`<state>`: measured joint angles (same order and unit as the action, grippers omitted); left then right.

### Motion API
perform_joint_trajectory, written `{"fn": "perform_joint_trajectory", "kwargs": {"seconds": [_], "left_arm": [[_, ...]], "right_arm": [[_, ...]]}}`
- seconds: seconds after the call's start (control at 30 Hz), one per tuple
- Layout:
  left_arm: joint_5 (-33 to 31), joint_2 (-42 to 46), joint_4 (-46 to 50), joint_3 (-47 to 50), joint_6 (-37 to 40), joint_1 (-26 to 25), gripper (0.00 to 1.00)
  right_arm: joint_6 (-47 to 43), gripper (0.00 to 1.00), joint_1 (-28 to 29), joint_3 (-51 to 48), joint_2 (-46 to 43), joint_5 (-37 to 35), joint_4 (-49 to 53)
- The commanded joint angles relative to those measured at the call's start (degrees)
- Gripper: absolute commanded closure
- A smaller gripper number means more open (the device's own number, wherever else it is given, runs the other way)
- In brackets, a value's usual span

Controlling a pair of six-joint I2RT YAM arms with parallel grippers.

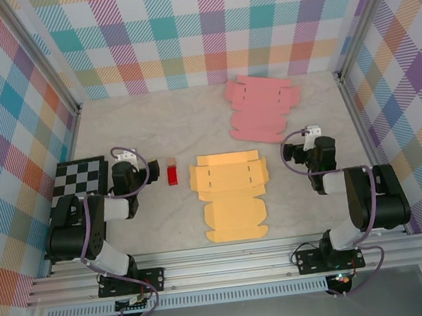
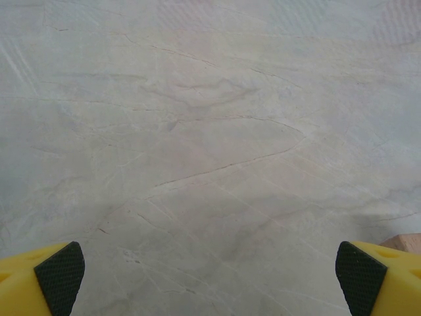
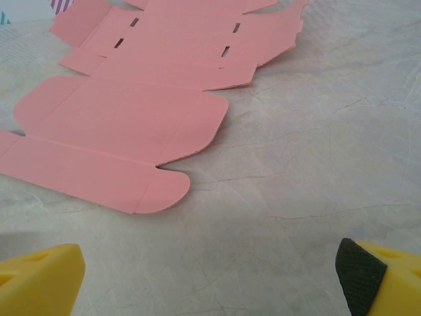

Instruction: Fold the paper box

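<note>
Right wrist: pink paper box point(image 3: 131, 112) cropped at top; left pincer point(image 2: 210, 276), right pincer point(image 3: 209, 273) wide open, empty.

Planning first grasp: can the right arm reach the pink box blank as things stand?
Probably yes: right gripper is open, pink box blank lies flat just ahead, nothing but bare table between.

Walls point(image 1: 183, 33): pastel plaid, closed round me on three sides.
Worktop point(image 1: 155, 126): lay pale, marbled, faintly veined, evenly lit.
Posts point(image 1: 47, 69): silver metal, stood at the far corners.
</note>
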<state>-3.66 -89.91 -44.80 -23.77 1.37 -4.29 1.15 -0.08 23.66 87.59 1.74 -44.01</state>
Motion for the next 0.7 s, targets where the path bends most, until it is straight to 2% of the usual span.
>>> {"fn": "perform_joint_trajectory", "kwargs": {"seconds": [0.0,0.07,0.13,0.23,0.33,0.47,0.57,0.67], "left_arm": [[-1.2,2.2,3.9,-2.6,0.4,0.3,0.0],[-4.2,6.6,13.7,-6.4,0.0,-0.2,0.0],[-9.0,11.3,18.6,-7.7,-1.6,-0.7,0.0],[-14.7,18.5,29.3,-10.9,-8.5,-1.0,0.0],[-19.7,21.1,39.7,-15.8,-18.5,-3.1,0.0],[-13.9,21.8,54.7,-22.0,-33.3,-4.4,0.0],[-5.5,20.6,61.2,-25.0,-36.8,-8.0,0.0],[5.3,17.8,64.4,-26.6,-36.5,-13.0,0.03]], "right_arm": [[-1.1,0.0,-0.3,1.4,-0.3,2.7,0.3],[-2.1,0.0,-0.1,3.3,-2.8,4.3,5.6],[-1.2,0.0,0.3,8.6,-5.6,2.8,18.2],[4.7,0.0,2.3,16.4,-8.2,-5.8,32.8],[10.7,0.0,4.4,26.3,-9.4,-5.3,48.7],[12.7,0.0,12.5,37.1,-9.1,-6.7,66.3],[13.8,0.0,19.1,42.0,-9.1,-7.4,75.8],[14.9,0.0,23.2,42.8,-9.8,-4.7,80.1]]}}
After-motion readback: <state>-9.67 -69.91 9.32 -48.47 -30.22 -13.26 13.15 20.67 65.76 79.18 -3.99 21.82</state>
